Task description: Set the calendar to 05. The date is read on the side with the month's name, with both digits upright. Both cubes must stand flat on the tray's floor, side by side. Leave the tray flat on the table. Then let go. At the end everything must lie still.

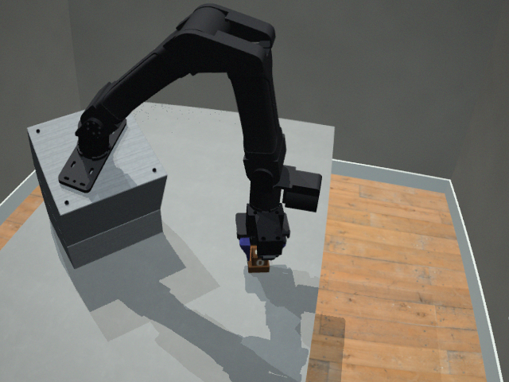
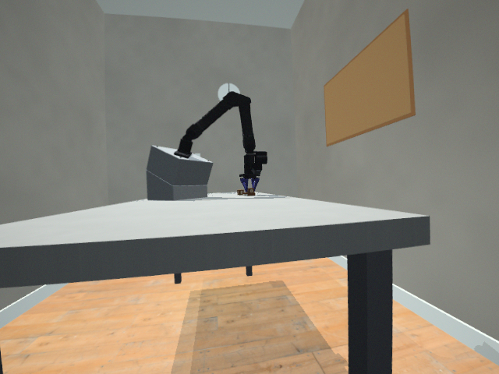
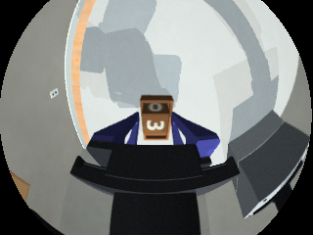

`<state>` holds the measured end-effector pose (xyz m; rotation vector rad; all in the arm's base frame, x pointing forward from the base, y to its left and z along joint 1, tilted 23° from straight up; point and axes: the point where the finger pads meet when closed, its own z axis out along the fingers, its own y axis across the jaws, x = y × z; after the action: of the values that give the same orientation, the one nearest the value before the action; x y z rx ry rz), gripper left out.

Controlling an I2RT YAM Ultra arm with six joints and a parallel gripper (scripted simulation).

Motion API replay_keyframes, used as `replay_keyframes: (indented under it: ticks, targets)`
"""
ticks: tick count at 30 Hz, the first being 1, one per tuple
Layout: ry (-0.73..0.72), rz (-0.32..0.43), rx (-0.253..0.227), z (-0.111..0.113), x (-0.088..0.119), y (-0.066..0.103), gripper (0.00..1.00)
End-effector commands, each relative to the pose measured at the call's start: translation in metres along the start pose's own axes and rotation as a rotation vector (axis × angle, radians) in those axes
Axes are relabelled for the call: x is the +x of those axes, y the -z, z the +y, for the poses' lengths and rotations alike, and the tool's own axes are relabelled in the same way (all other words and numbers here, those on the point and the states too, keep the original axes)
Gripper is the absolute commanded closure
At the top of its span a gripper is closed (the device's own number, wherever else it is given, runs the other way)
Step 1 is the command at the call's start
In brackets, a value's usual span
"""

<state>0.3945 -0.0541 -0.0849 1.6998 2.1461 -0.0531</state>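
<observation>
A brown wooden cube (image 1: 258,265) stands in the brown tray under my gripper (image 1: 255,258). In the wrist view the cube (image 3: 156,119) sits between my two blue fingers. It shows a 3 turned on its side on its upper face and a 0 on a side face. The fingers stand a little apart from the cube's sides, so the gripper is open around it. In the exterior view a second small brown object (image 2: 241,192) lies just left of the gripper (image 2: 250,188); it is too small to tell what it is.
The arm's grey base block (image 1: 96,181) stands at the left of the table. The table's right edge (image 1: 324,255) runs close to the cube, with the wooden floor below it.
</observation>
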Motion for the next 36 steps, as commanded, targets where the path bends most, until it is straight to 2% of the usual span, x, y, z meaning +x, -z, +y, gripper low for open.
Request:
replay_keyframes:
  ticks: [1, 5, 9, 11, 20, 24, 29, 30, 36]
  targets:
    - [-0.001, -0.004, -0.012, 0.004, -0.001, 0.007, 0.53]
    - [-0.001, -0.004, -0.012, 0.004, -0.001, 0.02, 0.53]
    - [-0.001, -0.004, -0.013, 0.004, -0.001, 0.04, 0.53]
    - [-0.001, -0.004, -0.013, 0.004, -0.001, 0.04, 0.53]
    - [-0.001, -0.003, -0.013, 0.004, -0.001, 0.084, 0.53]
    - [-0.001, -0.003, -0.013, 0.004, -0.001, 0.092, 0.53]
    - [-0.001, -0.003, -0.013, 0.004, -0.001, 0.092, 0.53]
    - [-0.001, -0.003, -0.013, 0.004, -0.001, 0.092, 0.0]
    - [-0.001, -0.003, -0.013, 0.004, -0.001, 0.092, 0.0]
